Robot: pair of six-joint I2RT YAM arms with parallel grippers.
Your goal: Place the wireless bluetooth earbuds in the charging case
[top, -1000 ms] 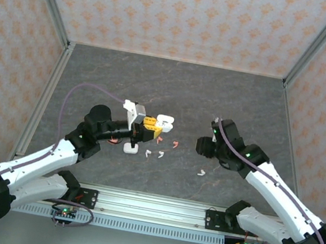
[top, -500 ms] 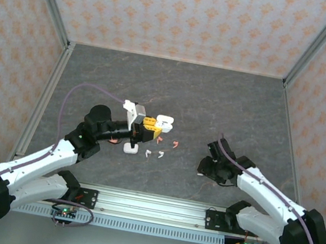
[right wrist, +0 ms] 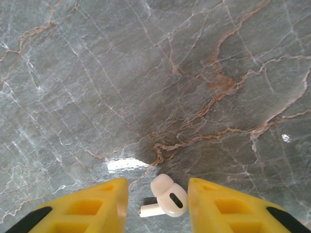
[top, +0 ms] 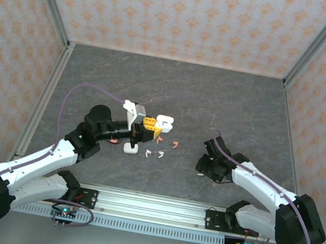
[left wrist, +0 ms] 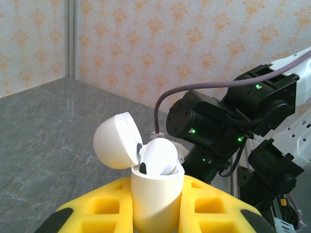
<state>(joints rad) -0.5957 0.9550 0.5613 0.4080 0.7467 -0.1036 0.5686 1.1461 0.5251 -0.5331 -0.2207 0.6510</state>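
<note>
On the left, the left pincer (top: 151,128) is pinching the open charging case (left wrist: 155,199) upright between its yellow fingers (left wrist: 214,204). The lid (left wrist: 114,141) is tipped back and one white bud (left wrist: 158,158) is already seated inside. Just below it on the table (top: 157,83) stands a second white case (top: 131,149). Near that lie two loose white buds (top: 148,153) and two coral buds (top: 158,140).

Further right, well apart from that cluster, a lone white earbud (right wrist: 167,196) lies flat on the table, and the right pincer (right wrist: 158,206) sits low directly over it, spread, one finger on each side. The bud's long axis runs across the gap from finger to finger. The head is almost against one finger, while the stem tip stands off from the other. No grip is made yet.

The right arm is plainly the nearer one, so closing on the bud looks like its job. Squeezing along the stem could make the bud skid or flip. The loose buds lie between this bud and the held case.
</note>
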